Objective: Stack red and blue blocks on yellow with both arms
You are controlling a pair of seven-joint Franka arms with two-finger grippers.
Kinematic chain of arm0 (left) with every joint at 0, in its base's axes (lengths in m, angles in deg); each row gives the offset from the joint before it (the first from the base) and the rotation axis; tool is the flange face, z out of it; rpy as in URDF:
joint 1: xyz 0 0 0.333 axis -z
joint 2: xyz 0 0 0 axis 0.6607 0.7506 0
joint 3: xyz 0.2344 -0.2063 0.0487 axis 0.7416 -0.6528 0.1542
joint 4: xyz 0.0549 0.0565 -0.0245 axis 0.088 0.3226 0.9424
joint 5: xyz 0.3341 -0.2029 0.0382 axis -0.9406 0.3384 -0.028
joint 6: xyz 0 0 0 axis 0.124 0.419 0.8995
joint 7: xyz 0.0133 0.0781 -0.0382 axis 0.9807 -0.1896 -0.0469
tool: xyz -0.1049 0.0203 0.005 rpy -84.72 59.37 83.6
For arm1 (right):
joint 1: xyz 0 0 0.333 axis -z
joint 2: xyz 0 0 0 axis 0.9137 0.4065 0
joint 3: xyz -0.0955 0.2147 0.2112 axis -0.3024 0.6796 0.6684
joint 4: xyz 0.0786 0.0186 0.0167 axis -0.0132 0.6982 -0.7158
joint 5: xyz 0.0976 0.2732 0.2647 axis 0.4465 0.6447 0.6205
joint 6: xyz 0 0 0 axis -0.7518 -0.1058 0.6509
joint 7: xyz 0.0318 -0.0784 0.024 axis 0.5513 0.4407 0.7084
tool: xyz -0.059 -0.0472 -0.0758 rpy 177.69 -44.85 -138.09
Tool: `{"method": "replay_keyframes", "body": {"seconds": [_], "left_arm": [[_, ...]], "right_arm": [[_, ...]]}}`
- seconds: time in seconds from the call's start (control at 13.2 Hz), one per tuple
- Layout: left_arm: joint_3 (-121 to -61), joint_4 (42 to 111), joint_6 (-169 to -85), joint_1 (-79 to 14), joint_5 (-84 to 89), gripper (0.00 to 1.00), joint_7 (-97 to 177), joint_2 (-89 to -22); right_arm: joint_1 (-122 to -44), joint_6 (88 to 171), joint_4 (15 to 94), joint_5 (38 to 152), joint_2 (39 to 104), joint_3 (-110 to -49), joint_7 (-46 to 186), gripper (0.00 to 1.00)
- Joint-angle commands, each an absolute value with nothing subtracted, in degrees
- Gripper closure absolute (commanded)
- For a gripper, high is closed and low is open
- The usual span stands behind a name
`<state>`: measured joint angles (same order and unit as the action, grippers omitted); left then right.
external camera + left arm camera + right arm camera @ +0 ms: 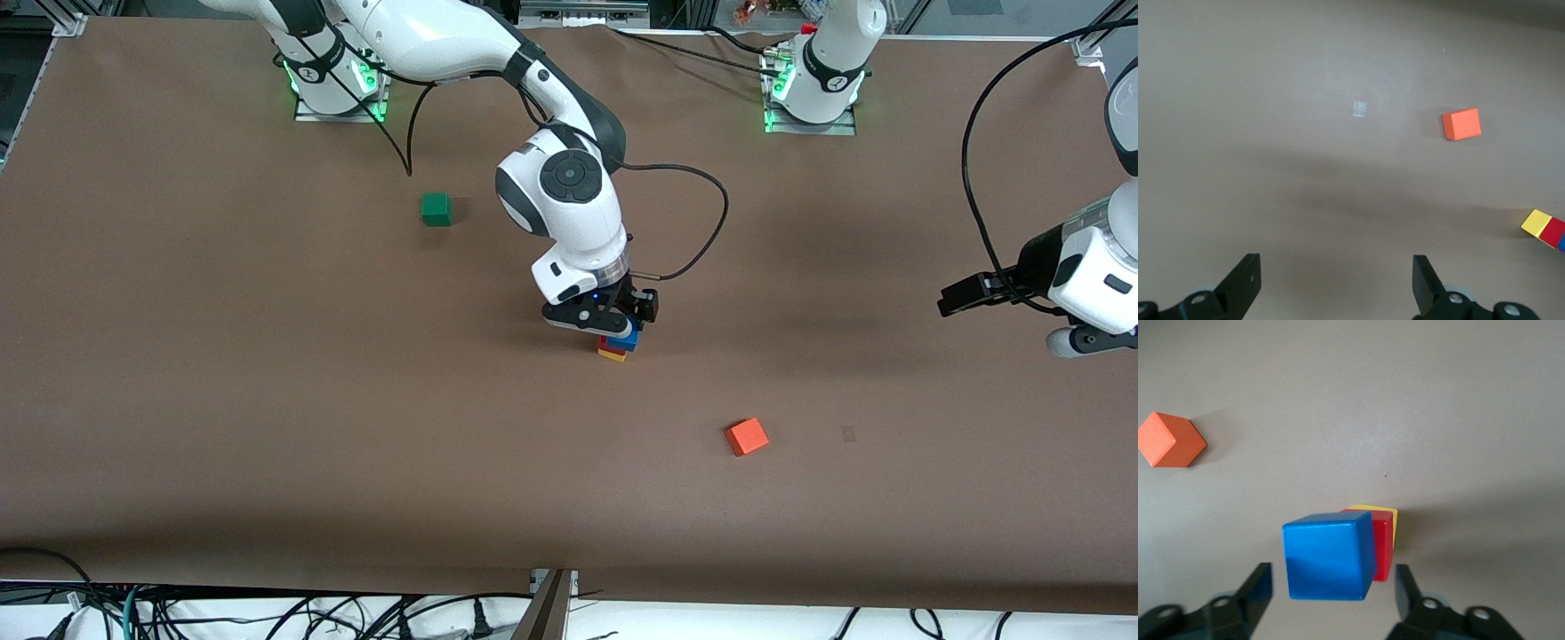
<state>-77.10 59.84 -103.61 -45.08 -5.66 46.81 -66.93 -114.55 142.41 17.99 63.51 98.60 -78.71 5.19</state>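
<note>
A small matte orange cube lies alone on the brown paper-covered counter, nearer to the front camera than the stack and toward the left arm's end; a small green cube sits farther from that camera, toward the right arm's end; neither touches anything, and nothing lies between them and the stack; a faint pale mark shows on the counter near the orange cube; at mid-counter the small bright yellow cube rests on the surface with the deep red cube on it and the bright blue cube on top, set slightly askew; the right tool stands directly over this stack, its black fingers apart on either side of the blue cube with a gap visible at each face; the left tool waits over bare counter at the left arm's end, fingers wide apart and holding nothing; both arm bases stand along the counter's upper edge, lit green; black cables trail across the surface and hang below the counter's near edge.
</note>
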Motion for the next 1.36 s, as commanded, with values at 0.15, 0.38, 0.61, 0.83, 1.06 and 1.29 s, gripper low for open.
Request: {"method": "replay_keyframes", "body": {"seconds": [0.15,0.38,0.61,0.83,1.06,1.29], "left_arm": [[-77.1,58.7,-103.7,-45.3,-5.2,0.0,45.6,-66.5],[-77.1,58.7,-103.7,-45.3,-5.2,0.0,45.6,-66.5],[-77.1,58.7,-103.7,-45.4,-5.2,0.0,45.6,-66.5],[-77.1,58.7,-103.7,-45.4,-5.2,0.0,45.6,-66.5],[-77.1,58.7,-103.7,-45.2,-5.1,0.0,45.8,-66.5],[-77.2,58.7,-103.7,-44.6,-5.1,0.0,46.4,-66.5]], "right_arm": [[-114.2,141.5,16.2,63.1,98.9,-78.8,5.1,0.0],[-112.6,138.0,16.0,62.8,96.6,-79.0,5.6,0.0],[-107.8,130.8,16.2,62.9,91.3,-79.0,7.7,0.0],[-100.0,119.7,17.2,65.1,84.0,-78.9,19.3,0.0],[-92.0,111.3,25.0,70.7,73.3,-79.1,33.2,0.0],[-90.6,103.2,31.4,70.4,64.3,-84.0,41.6,0.0]]}}
